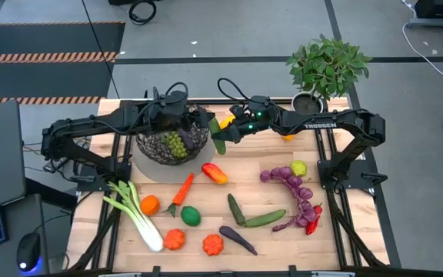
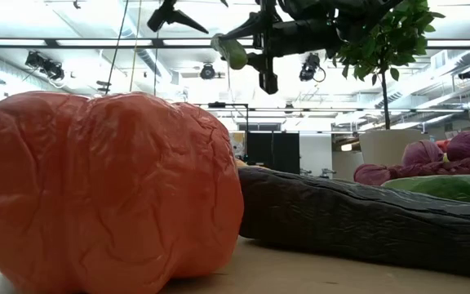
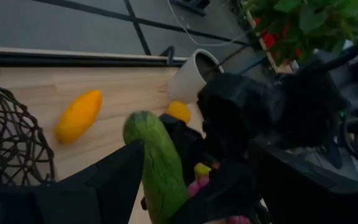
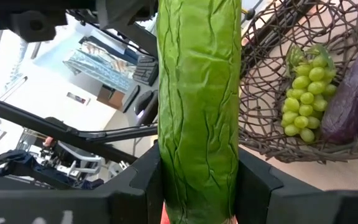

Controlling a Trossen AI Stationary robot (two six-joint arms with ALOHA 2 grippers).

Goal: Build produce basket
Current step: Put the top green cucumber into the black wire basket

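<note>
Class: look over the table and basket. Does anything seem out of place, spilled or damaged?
Nothing stands out. The basket sits upright holding grapes and an aubergine; the right gripper holds a cucumber beside it; the other produce lies loose on the table.

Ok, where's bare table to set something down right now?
Bare wood lies between the red pepper and purple onions, and beyond the basket toward the potted plant. The front, around the leek, is crowded.

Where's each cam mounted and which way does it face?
High: overhead, straight down on table, both arms, basket.
Low: table height, level past orange produce; arms overhead.
Left wrist: on left arm, facing the right tool and its cucumber; own dark fingers below.
Right wrist: past own tool clamping that cucumber, basket with grapes beyond.
Shared: cucumber, both wrist views.
</note>
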